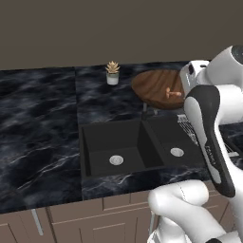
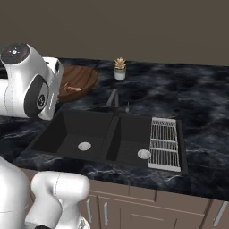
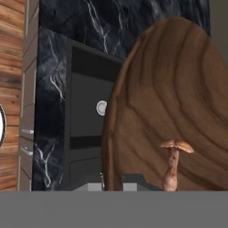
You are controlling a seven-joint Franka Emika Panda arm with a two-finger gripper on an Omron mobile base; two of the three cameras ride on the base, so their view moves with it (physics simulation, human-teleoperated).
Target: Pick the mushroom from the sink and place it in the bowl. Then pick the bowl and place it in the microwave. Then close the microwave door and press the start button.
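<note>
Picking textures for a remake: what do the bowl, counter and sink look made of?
Bowl: wood, going by its brown grain bands, smooth finish. Counter: dark polished stone, probably marble, given the pale veins. Sink: matte black, maybe composite; nothing settles which. Its drain looks like metal.

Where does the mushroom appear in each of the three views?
Left base view: mushroom at upper right, inside the bowl.
Right base view: mushroom at upper left, in the bowl.
Hand view: mushroom at lower right, against the bowl's inside.
Shared landmark: the sink.
</note>
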